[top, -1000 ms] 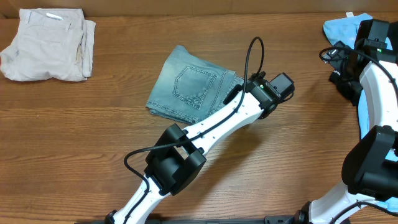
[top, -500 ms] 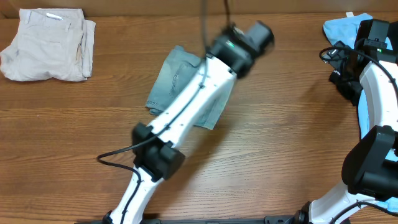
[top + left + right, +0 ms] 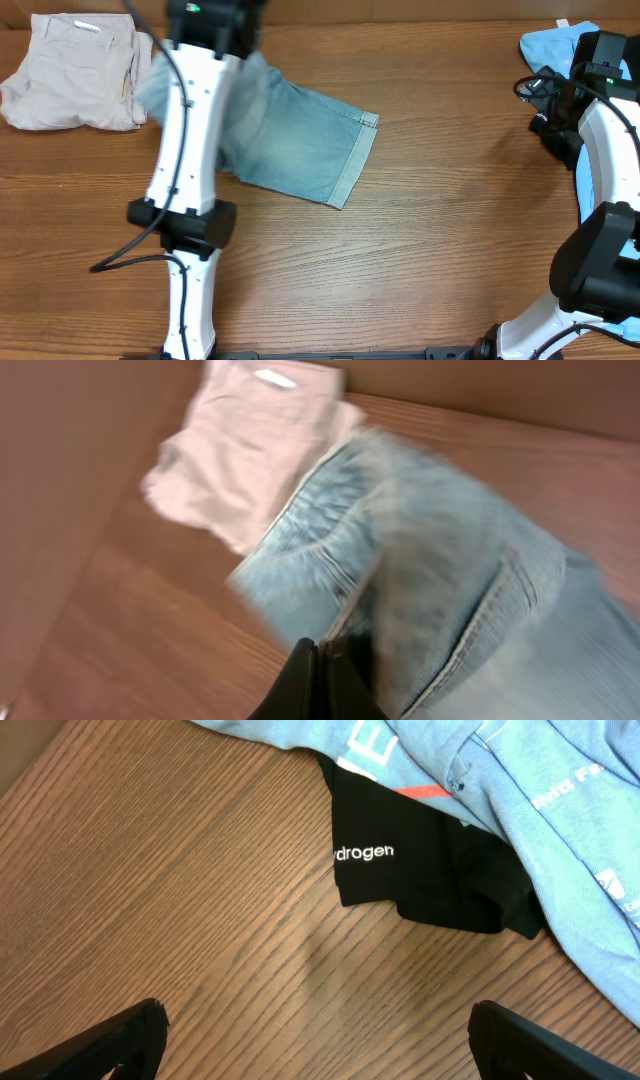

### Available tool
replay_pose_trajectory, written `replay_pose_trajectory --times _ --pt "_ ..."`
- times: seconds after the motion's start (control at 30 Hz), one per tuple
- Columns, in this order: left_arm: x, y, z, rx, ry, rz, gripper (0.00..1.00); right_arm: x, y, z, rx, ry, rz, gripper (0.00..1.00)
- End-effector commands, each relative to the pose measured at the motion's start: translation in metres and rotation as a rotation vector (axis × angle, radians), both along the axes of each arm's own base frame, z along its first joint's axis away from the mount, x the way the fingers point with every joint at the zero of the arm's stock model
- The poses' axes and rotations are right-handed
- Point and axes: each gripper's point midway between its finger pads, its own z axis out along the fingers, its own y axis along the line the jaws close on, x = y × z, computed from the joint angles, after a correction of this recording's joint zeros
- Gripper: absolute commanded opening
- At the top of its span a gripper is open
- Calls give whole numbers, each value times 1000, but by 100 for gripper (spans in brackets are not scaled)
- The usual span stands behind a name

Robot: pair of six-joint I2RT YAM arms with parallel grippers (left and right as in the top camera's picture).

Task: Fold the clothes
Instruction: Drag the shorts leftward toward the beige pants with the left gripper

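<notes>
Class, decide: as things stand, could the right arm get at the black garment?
Probably yes. The right gripper hangs open over bare table just short of the black garment, whose near edge sticks out from under the blue T-shirt; nothing lies between.

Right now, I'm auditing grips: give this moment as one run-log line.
left gripper: shut on pale-blue denim shorts | denim shorts: spread, close to beige folded shorts | right gripper: open, empty, near black printed garment
</notes>
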Motion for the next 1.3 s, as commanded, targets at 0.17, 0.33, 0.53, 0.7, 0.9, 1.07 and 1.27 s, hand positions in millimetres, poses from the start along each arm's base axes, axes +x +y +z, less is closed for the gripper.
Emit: replay_pose_trajectory --times 0.17,0.33,0.53,0.7,0.9,1.07,1.27 --pt "-10 61 26 38 -84 160 4 6 -1 11 -8 -31 -4 100" --pt "-13 82 24 28 -85 219 5 6 -1 11 -8 -31 -4 100" --pt "-18 130 4 10 -71 375 4 6 -1 11 -8 -31 -4 100" --pt "-4 179 -18 -32 -123 478 13 6 -1 11 -8 -31 -4 100" --pt "13 203 -67 -198 -97 469 100 6 -1 11 -8 -31 -4 100" --pt "20 197 -86 -283 -17 333 100 6 -1 11 -8 -31 -4 100" --pt "45 164 -91 -347 43 -9 100 6 -1 11 -8 -31 -4 100"
